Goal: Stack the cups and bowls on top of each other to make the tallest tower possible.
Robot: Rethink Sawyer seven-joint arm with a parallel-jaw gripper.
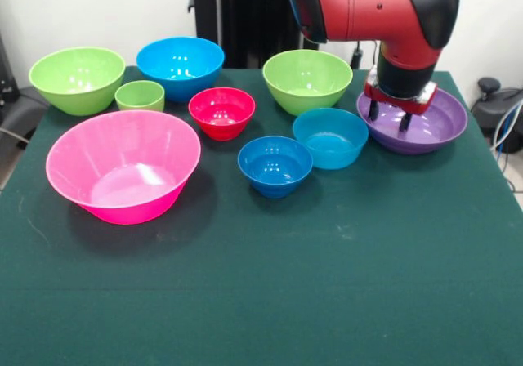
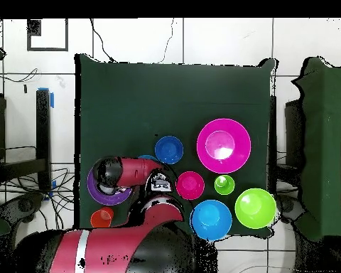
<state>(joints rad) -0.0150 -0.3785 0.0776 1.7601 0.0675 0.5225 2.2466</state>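
Observation:
My gripper is open and empty, its fingertips hanging just inside the wide purple bowl at the right. Next to it stand the teal bowl, the small blue bowl and a lime-green bowl. Further left are the small red bowl, the huge pink bowl, the short lime-green cup, the large blue bowl and the other lime-green bowl. All stand apart and upright. The orange cup shows only in the overhead view, beside the purple bowl.
The green table has a wide bare stretch along its front half. In the overhead view the arm covers the gripper, most of the teal bowl and one lime-green bowl. The robot's pedestal stands behind the table.

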